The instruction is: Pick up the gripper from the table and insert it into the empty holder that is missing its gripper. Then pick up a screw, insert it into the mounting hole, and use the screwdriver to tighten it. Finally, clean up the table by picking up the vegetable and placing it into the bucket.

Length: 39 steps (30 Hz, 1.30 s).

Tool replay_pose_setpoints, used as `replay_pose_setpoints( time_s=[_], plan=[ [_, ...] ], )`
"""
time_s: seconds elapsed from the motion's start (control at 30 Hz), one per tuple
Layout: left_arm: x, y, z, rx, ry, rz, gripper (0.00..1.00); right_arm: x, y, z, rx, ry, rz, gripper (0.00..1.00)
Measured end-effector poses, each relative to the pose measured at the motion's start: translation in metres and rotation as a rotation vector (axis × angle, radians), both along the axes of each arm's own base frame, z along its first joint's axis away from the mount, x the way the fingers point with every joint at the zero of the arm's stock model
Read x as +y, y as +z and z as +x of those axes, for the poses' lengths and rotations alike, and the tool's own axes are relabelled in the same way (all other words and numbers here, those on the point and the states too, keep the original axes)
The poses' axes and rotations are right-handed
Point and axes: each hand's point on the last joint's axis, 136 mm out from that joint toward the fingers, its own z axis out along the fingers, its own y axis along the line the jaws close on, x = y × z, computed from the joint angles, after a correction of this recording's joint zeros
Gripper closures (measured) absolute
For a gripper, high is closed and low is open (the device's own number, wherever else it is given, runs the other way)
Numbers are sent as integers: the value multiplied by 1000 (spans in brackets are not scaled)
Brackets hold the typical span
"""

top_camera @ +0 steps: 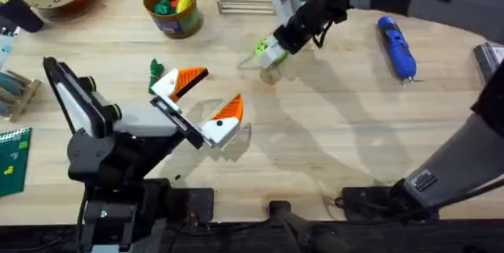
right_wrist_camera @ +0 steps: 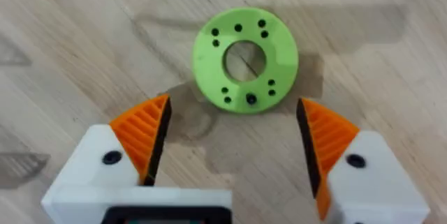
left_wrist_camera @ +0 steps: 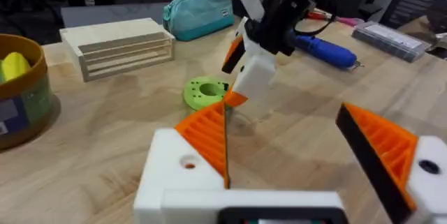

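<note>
Two grippers, both spread wide and holding nothing. Our right gripper [right_wrist_camera: 234,144] hangs right over the round lime-green plastic disc [right_wrist_camera: 245,59] on the broad light wooden table [top_camera: 331,143], orange pads either side of it. Our left gripper [top_camera: 211,105] sits near the table's middle, jaws apart. Farther out, the bright blue cylindrical screwdriver [top_camera: 396,46] lies off to the right, and the small orange-yellow bucket [top_camera: 172,9] at the far edge has green and yellow toy pieces inside.
</note>
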Motion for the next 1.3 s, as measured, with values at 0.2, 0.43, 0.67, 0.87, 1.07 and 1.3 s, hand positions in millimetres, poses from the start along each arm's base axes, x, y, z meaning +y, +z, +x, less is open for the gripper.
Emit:
replay_pose_setpoints(
  time_s=[0.2,0.43,0.67,0.87,1.07,1.3],
  plan=[
    [0,0,0,0,0,0,28,9,-5,-5,8,20,-3,23],
    [0,0,0,0,0,0,28,10,-7,-3,4,21,-1,25],
    [0,0,0,0,0,0,28,9,-14,-3,18,19,-13,41],
    [0,0,0,0,0,0,28,9,-14,-3,15,18,-14,138],
    [0,0,0,0,0,0,28,9,-14,-2,13,18,-13,165],
    [0,0,0,0,0,0,28,9,-14,-2,13,18,-13,193]
  ],
)
